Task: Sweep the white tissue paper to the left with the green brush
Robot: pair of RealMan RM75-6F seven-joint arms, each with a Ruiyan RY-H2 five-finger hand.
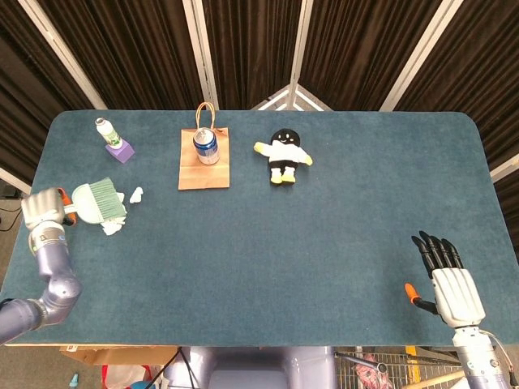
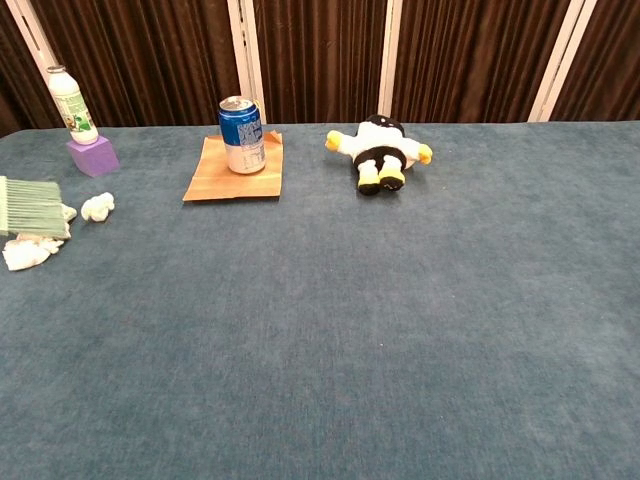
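Observation:
My left hand (image 1: 45,209) holds the green brush (image 1: 97,202) at the table's left edge, bristles pointing right. In the chest view only the brush bristles (image 2: 30,206) show at the left border; the hand itself is out of that frame. White tissue paper lies in pieces: one small wad (image 1: 136,194) just right of the bristles, also seen as a wad (image 2: 97,207) in the chest view, and more crumpled tissue (image 1: 112,226) under and below the brush, with a lump (image 2: 25,252) at the left edge. My right hand (image 1: 450,279) hovers open over the near right corner.
A white bottle on a purple block (image 1: 119,151) stands at the back left. A blue can (image 1: 206,145) sits on a brown paper bag (image 1: 203,171). A black-and-white plush toy (image 1: 284,156) lies at the back middle. The table's left edge (image 1: 24,211) is beside the brush.

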